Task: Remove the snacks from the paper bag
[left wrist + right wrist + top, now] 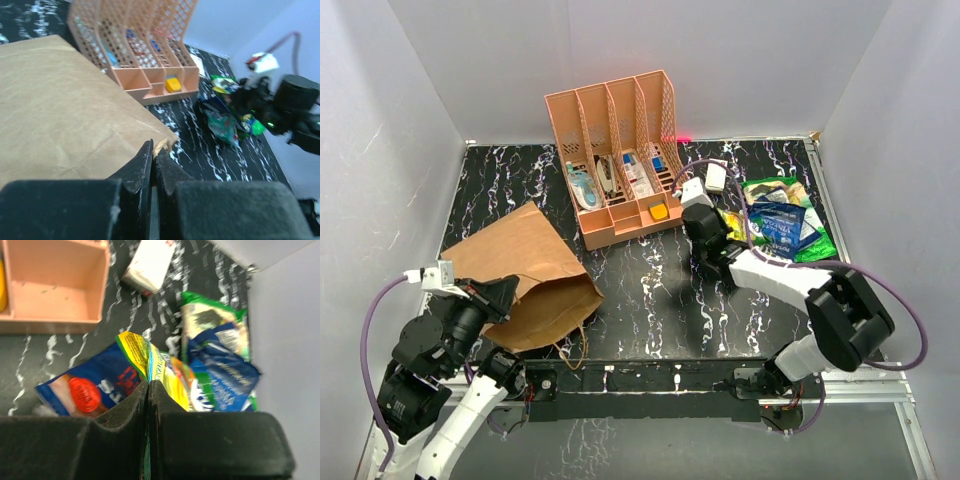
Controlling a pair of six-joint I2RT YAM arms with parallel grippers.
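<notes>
The brown paper bag [525, 270] lies on its side at the left of the table. My left gripper [506, 297] is at its mouth edge. In the left wrist view my left gripper [154, 150] is shut, with a tan bit of the paper bag [60, 110] pinched at its tips. My right gripper [148, 386] is shut on a yellow-green snack packet [162, 367]. Under it lies a blue packet with a red circle [95, 385]. A green chip bag [790, 205] and a dark blue packet [780, 225] lie at the right, just beyond my right gripper [712, 248].
The orange-pink file rack [615, 150] with small items stands at the back centre. A white box [715, 178] lies between the rack and the snacks. The enclosure's walls stand close on the left, back and right.
</notes>
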